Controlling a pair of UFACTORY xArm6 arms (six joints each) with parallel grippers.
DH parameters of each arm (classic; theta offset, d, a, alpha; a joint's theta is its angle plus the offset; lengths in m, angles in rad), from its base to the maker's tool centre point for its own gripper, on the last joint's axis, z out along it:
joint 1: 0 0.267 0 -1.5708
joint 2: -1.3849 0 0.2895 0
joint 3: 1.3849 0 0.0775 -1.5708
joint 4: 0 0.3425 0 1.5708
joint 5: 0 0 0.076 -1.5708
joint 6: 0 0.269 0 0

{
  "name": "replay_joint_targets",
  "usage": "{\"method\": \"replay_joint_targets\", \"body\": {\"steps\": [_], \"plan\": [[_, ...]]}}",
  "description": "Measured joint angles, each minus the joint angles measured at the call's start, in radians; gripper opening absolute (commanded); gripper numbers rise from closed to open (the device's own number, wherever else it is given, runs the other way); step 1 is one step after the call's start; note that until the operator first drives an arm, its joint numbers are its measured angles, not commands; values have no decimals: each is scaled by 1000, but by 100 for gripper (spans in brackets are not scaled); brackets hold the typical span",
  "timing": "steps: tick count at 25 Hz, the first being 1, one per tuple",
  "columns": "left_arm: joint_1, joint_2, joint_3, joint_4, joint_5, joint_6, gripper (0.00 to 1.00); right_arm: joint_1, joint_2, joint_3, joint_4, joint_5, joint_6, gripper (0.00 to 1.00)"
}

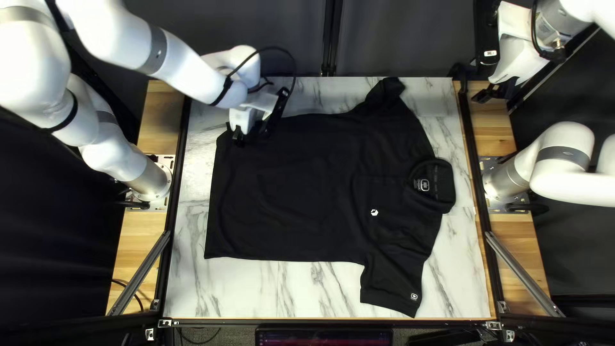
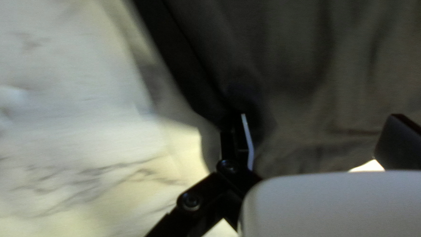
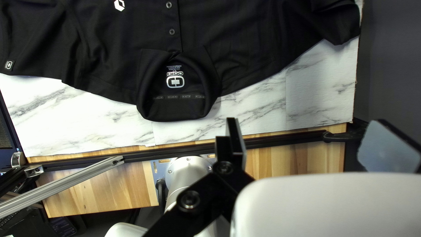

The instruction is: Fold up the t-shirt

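A black collared t-shirt [image 1: 301, 186] lies spread out, its hem toward the left arm and collar toward the right arm. My left gripper [image 1: 248, 136] is low over the shirt's far hem corner. In the left wrist view, dark cloth [image 2: 298, 79] fills the space ahead of and between the spread fingers of my left gripper [image 2: 320, 127]; neither clearly pinches it. Off the table's far right corner, my right gripper [image 1: 494, 93] is raised. The right wrist view shows my right gripper [image 3: 307, 131] open and empty, with the shirt's collar [image 3: 177, 107] beyond it.
The marble-patterned tabletop [image 1: 282, 288] shows around the shirt. Black rails [image 1: 173, 211] run along its sides, with slanted metal bars [image 1: 522, 272] near the front corners. A dark curtain [image 1: 384, 38] hangs behind the far edge.
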Motion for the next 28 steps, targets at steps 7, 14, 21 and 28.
{"method": "replay_joint_targets", "body": {"steps": [7,14,21,28], "plan": [[-8,6,-57,25,45,-14,100,0,0,0,0,0,0,100],[31,66,-138,67,64,-26,100,0,0,0,0,0,0,100],[63,166,-139,81,10,-55,100,0,0,0,0,0,0,100],[-44,18,2,59,13,-131,100,0,0,0,0,0,0,100]]}}
